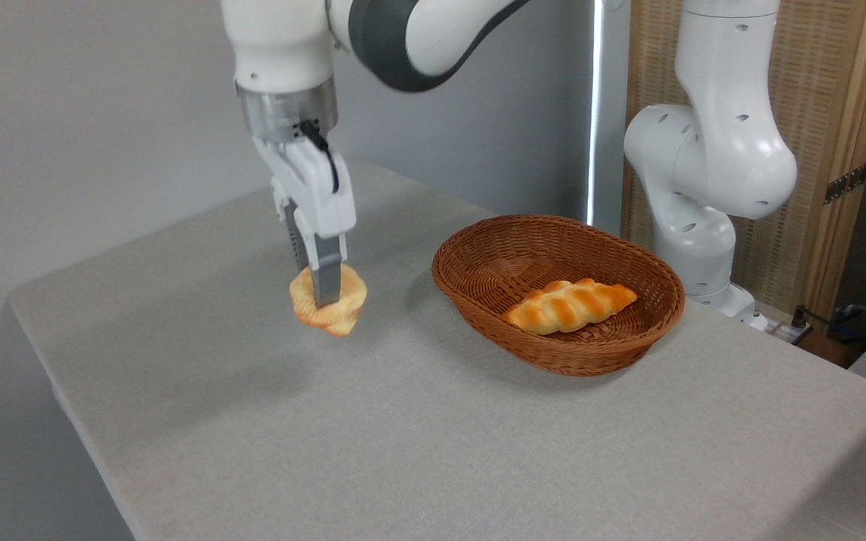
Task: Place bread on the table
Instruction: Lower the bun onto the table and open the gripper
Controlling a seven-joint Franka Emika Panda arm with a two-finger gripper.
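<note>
Table (478,451) under bread (331,304) clamped in gripper (320,289).

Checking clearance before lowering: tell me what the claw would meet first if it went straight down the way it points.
The claw, shut on the bun, points down at bare table. The bun would probably touch the cloth first; nothing else appears below, though the gap is hard to judge.

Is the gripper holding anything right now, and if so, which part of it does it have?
Yes. The gripper is shut on the bread, its fingers pinching the round bun across its middle, front and back, clear of the table.
</note>
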